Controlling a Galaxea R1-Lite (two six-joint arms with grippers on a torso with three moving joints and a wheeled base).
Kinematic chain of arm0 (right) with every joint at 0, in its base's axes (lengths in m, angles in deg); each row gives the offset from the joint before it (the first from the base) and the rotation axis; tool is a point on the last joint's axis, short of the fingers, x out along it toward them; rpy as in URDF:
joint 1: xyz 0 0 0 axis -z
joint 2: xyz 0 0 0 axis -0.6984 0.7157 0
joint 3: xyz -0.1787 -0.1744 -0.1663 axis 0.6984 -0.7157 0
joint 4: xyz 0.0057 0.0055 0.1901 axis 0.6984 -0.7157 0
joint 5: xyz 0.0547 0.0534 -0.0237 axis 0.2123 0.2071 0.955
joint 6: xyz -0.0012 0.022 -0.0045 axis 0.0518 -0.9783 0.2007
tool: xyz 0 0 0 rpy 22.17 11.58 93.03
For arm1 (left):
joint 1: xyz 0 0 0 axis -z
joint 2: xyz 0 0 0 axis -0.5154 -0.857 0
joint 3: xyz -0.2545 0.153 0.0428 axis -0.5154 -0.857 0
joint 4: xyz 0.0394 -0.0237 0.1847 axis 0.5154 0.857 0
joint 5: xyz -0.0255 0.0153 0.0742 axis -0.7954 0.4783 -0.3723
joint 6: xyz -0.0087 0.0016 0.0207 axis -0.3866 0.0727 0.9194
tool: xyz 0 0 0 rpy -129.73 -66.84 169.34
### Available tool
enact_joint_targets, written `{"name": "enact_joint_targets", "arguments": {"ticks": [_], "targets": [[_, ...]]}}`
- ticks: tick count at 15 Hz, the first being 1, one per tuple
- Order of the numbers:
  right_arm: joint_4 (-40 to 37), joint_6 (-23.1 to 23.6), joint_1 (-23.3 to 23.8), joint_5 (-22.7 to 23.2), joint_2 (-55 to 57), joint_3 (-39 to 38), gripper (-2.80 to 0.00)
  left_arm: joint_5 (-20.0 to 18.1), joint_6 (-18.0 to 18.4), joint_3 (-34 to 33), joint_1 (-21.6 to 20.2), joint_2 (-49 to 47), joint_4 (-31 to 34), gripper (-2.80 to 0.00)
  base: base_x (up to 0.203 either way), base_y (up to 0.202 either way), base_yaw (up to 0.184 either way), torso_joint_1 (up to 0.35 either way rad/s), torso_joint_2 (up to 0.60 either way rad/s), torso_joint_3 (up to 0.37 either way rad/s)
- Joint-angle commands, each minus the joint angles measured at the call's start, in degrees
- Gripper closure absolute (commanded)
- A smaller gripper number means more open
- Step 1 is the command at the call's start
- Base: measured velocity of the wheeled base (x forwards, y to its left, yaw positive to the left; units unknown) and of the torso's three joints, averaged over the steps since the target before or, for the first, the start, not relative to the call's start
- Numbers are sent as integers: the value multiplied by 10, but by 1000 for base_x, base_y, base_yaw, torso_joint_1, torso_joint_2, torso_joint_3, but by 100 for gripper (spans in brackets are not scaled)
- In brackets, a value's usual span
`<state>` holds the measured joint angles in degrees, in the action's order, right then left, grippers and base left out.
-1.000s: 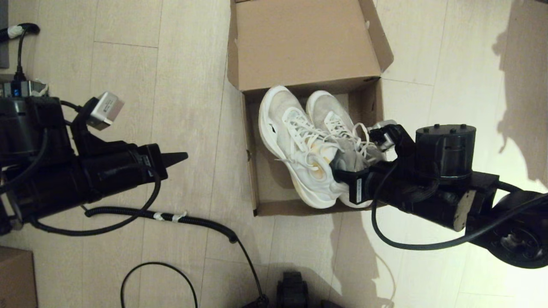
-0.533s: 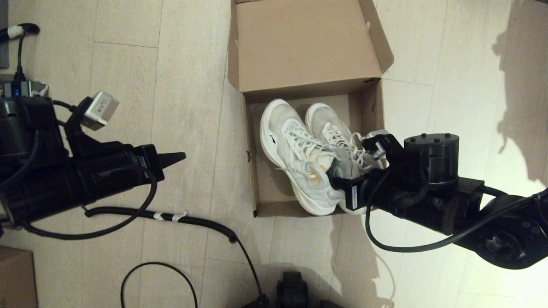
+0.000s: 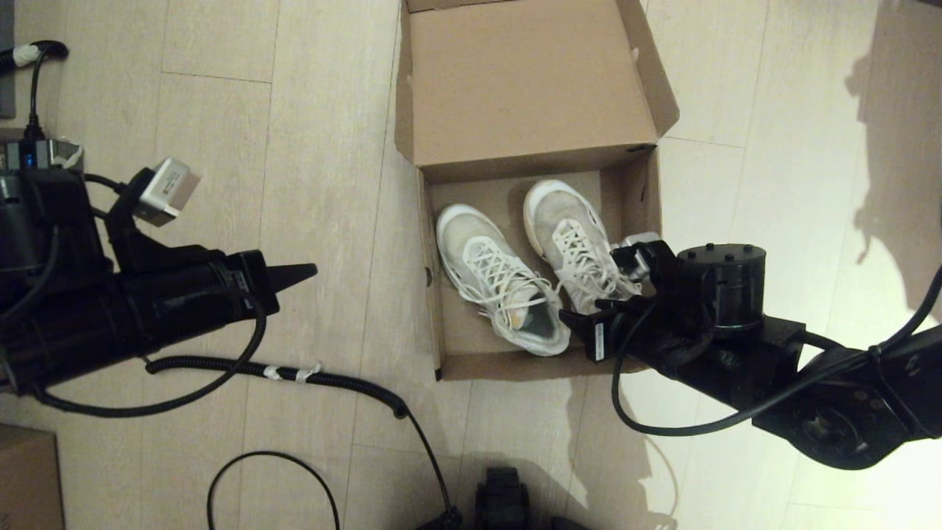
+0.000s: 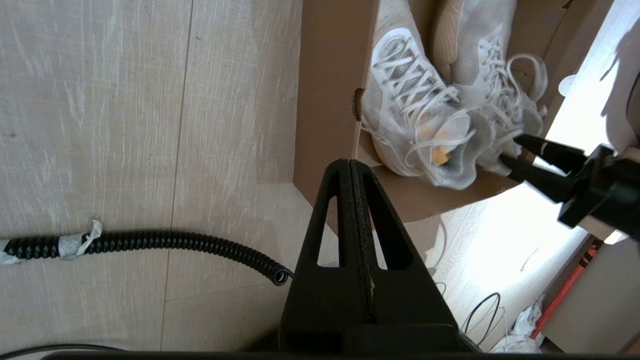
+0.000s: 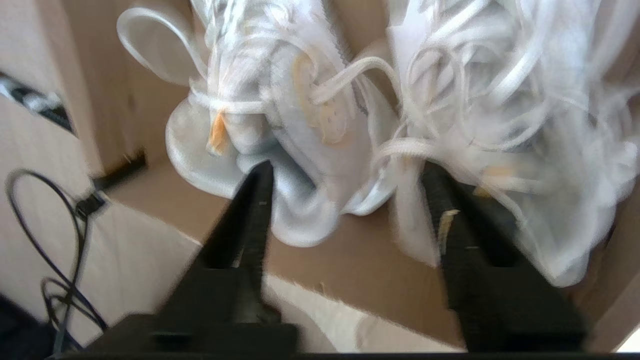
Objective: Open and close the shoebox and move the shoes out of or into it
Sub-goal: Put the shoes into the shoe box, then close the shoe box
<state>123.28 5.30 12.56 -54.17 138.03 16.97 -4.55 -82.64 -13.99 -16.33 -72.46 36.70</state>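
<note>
- Left gripper [image 3: 305, 272]: fingers pressed together, holding nothing, hovering over bare floor left of the box.
- Shoebox [image 3: 530, 81]: plain brown cardboard, lid folded back, top edge cut off.
- Shoes [image 3: 500, 287]: white mesh, white laces, side by side inside.
- Right gripper [image 5: 345, 200]: fingers spread apart at the heels; right heel hidden.

No legible txt/labels; sticker on right arm [image 3: 597, 340] too small to read.
</note>
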Motion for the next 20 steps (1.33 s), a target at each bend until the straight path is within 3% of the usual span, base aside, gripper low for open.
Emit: {"name": "enact_joint_targets", "arguments": {"ticks": [1,9,14,17,20], "targets": [[2,0,-3,-3,11,-13,-280,-1,-1,-4,0,1,-2,0,0,0,0,0,0,0],[5,-7,-36,-3,12,-100,-280,-2,-2,-12,0,9,-2,0,0,0,0,0,0,0],[36,14,-31,-19,-22,-69,-280,-3,-2,-19,0,14,-2,0,0,0,0,0,0,0],[59,38,-12,-21,28,-68,-280,-3,-1,-17,2,9,-2,0,0,0,0,0,0,0],[142,41,9,-14,116,-55,-280,-4,-2,-19,1,-1,-2,0,0,0,0,0,0,0]]}}
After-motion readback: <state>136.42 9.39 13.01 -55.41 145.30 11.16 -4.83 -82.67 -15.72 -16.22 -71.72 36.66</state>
